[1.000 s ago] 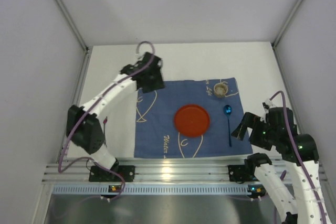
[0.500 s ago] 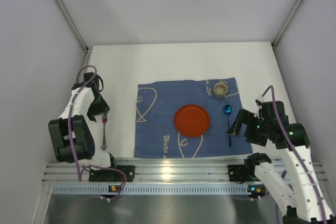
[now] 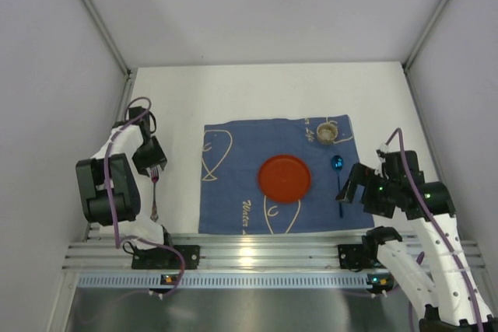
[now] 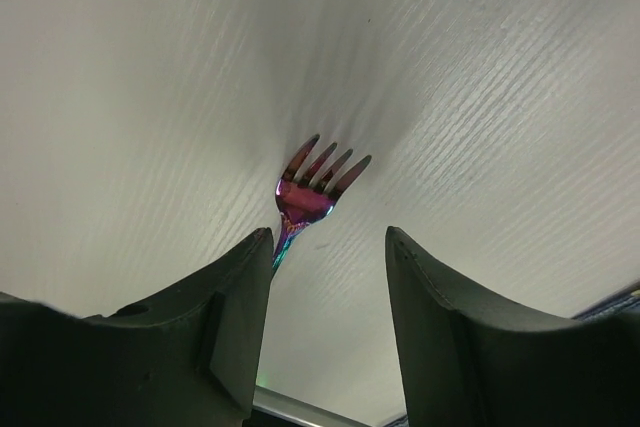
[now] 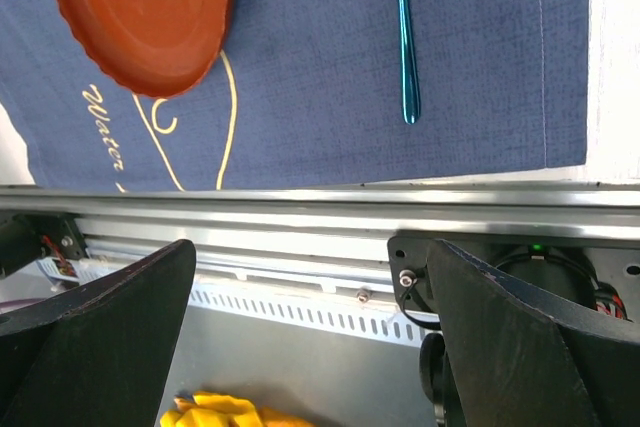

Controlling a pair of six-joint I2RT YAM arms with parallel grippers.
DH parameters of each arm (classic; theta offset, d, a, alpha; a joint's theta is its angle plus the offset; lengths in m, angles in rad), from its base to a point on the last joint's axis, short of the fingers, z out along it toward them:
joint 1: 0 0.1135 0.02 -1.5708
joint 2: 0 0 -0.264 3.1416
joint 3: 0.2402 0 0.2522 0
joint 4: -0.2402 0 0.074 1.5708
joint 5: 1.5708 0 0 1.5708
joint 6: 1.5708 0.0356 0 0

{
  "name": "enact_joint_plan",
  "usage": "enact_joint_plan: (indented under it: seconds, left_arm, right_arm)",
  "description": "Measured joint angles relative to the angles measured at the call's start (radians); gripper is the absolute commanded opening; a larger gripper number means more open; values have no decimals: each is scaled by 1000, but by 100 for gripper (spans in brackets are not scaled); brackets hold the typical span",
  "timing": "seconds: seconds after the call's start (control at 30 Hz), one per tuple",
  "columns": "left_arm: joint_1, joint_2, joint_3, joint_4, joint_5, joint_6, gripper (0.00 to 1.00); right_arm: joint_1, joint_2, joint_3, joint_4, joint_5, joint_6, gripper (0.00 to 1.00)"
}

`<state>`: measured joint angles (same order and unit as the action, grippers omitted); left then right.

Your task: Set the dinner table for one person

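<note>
One piece sits out of place on the dinner table (image 3: 264,91), which is white and bare around the setting. The blue placemat (image 3: 233,184) carries the red plate (image 3: 285,178) at its middle, the blue spoon (image 3: 338,184) just right of it and a small cup (image 3: 327,132) at the far right corner. The fork (image 3: 155,196) lies off the cloth, on bare tabletop to the left. Change: the left gripper (image 3: 152,162), a second ago up by the placemat's far left corner, has swung back over the fork's tines, fingers half open, holding nothing. The right gripper (image 3: 354,186) has barely moved and hangs beside the spoon handle, spread wide and empty. Judged next: grasp the fork and carry it to the plate's left.
</note>
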<state>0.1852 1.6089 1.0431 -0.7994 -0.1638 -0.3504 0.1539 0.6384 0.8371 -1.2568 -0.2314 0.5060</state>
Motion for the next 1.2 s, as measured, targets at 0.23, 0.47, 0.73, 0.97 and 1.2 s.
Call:
enact_joint_plan:
  seconds: [0.23,0.47,0.73,0.97,1.2]
  left_arm:
    - [0,90,39,48,3,57,54]
    - [0,135,45,81,16,76,35]
    - [-3,146,47,101,8,94,9]
    - [-3,148,51,100,16,100,0]
    - [-9,151,134,54,60,89,0]
  right_arm:
    - [0,7,-36,7,5,3,100]
    - [0,39,-61,33,14,14,100]
    - [0,89,-65,68,29,19,100]
    - [0,136,-65,114,33,19,100]
    - [0,150,-65,139,35,19,100]
